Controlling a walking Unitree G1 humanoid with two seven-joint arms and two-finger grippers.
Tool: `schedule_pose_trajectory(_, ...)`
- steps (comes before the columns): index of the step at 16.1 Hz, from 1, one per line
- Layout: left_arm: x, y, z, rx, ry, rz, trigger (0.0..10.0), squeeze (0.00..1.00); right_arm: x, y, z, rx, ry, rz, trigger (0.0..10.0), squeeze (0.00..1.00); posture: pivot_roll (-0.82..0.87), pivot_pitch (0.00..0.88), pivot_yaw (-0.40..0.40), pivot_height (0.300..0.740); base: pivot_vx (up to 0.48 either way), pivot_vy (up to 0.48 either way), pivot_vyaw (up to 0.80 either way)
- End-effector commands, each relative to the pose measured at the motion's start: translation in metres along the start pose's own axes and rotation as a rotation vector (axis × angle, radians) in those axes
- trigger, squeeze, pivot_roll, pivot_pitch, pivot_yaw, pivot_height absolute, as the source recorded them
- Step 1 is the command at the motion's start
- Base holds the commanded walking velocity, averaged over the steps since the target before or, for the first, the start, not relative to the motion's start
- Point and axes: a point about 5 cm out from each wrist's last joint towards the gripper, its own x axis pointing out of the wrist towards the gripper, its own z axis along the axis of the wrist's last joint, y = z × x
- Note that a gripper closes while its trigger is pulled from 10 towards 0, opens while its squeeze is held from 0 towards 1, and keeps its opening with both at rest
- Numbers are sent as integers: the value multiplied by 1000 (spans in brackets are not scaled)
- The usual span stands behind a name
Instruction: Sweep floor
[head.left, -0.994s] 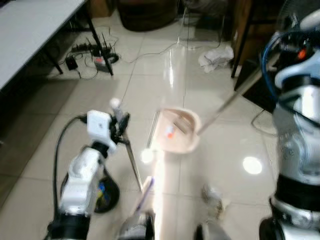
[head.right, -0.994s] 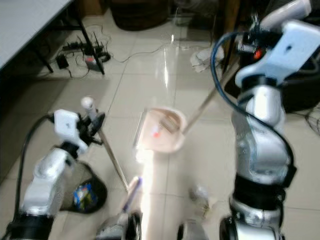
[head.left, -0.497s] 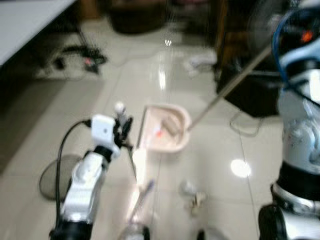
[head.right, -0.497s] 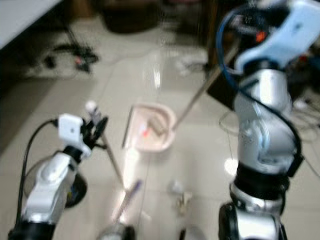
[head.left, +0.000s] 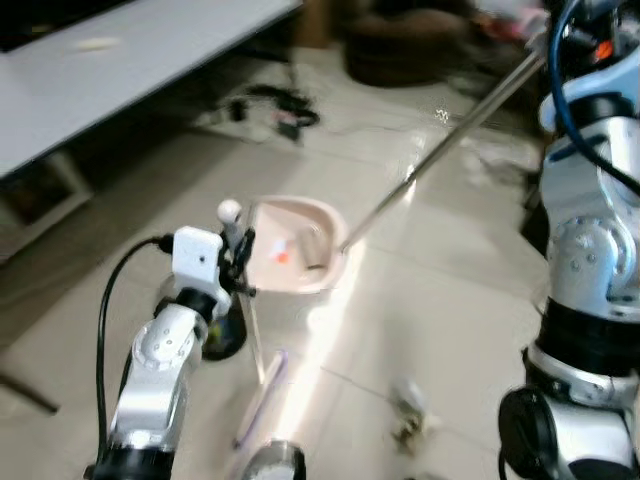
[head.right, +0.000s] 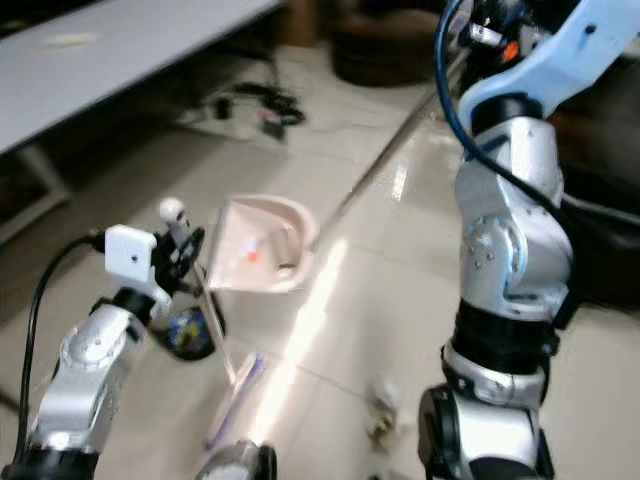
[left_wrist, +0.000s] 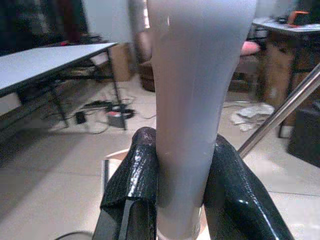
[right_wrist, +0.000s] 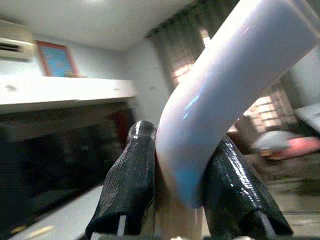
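Black fingers (left_wrist: 135, 175) of the left gripper (left_wrist: 182, 187) clamp the broom handle (left_wrist: 192, 100) just beside the pink dustpan (head.left: 293, 245) held above the tiled floor (head.left: 440, 300), while the right gripper (right_wrist: 175, 185) grips the dustpan's curved handle end (right_wrist: 220, 90), its metal pole (head.left: 440, 155) rising from the pan, debris (head.left: 410, 420) lying nearer the robot.

Floor (head.left: 450, 300): glossy pale tiles
Dustpan (head.left: 292, 243): smooth pinkish plastic
Dustpan pole (head.left: 440, 150): shiny metal
Broom handle (left_wrist: 192, 100): smooth grey plastic
Fingers (left_wrist: 131, 185): glossy black
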Motion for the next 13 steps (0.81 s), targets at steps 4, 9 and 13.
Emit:
schedule_pose_trajectory(4, 4, -2, 12, 10, -64, -4, 10000, 0, 3, -1, 6, 26, -52, -11, 10000, 0, -18, 38, 73, 740, 0, 0, 800)
schedule_pose_trajectory(9, 2, -2, 8, 7, -52, -9, 10000, 0, -3, -12, -4, -10, -30, -55, 10000, 0, -16, 32, 69, 740, 305, 0, 426)
schedule_pose_trajectory(13, -1, 0, 5, 10, -43, -4, 10000, 0, -5, -16, -11, -50, -13, -53, 10000, 0, -14, 26, 62, 740, 340, 0, 0)
